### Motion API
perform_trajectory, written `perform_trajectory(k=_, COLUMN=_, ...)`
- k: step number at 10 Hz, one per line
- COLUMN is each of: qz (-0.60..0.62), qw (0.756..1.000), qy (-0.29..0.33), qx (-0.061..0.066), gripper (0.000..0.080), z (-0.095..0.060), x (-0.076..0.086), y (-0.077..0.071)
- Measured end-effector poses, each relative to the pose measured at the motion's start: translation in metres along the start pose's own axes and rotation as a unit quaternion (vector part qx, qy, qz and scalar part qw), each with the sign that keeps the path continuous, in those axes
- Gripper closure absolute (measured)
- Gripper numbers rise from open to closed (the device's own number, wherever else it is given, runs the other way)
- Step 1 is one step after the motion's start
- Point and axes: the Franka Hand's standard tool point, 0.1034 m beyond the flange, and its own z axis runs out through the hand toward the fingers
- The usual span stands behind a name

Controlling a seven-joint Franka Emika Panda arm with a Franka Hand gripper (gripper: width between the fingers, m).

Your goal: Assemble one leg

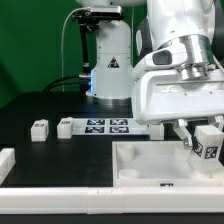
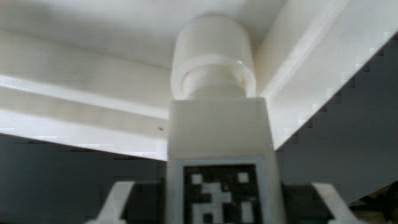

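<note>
My gripper (image 1: 203, 138) is shut on the leg (image 1: 209, 147), a small white post with a black-and-white tag on its face. It holds the leg over the right near corner of the large white tray-like piece (image 1: 140, 170). In the wrist view the leg (image 2: 221, 140) fills the middle between my gripper (image 2: 222, 208) fingers (image 2: 125, 200). Its rounded end (image 2: 217, 50) points into the tray-like piece's corner. I cannot tell whether the leg touches it.
The marker board (image 1: 108, 125) lies on the dark table behind the tray-like piece. Two more small white tagged pieces (image 1: 40, 128) (image 1: 66, 126) stand at the exterior view's left. Another white part (image 1: 6, 162) lies at the left edge. The arm's base (image 1: 108, 60) stands behind.
</note>
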Motion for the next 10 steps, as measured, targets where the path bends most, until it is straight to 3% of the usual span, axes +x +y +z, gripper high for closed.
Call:
perform_trajectory(k=2, qz=0.000, qw=1.000, qy=0.004, qx=-0.002, gripper=0.0509, z=-0.0006, x=-0.0010, y=0.0007)
perform_trajectory(k=3, qz=0.000, qw=1.000, qy=0.004, qx=-0.001, gripper=0.0434, z=-0.0006, x=-0.0011, y=0.0005)
perform_trajectory(k=4, qz=0.000, qw=1.000, qy=0.004, qx=-0.001, gripper=0.0434, z=-0.0006, x=-0.0011, y=0.0006)
perform_trajectory(k=6, qz=0.000, qw=1.000, qy=0.004, qx=-0.001, gripper=0.0185, z=-0.0006, x=-0.0010, y=0.0006)
perform_trajectory(k=10, qz=0.000, qw=1.000, qy=0.004, qx=-0.001, gripper=0.0152, z=-0.0006, x=-0.0011, y=0.0006)
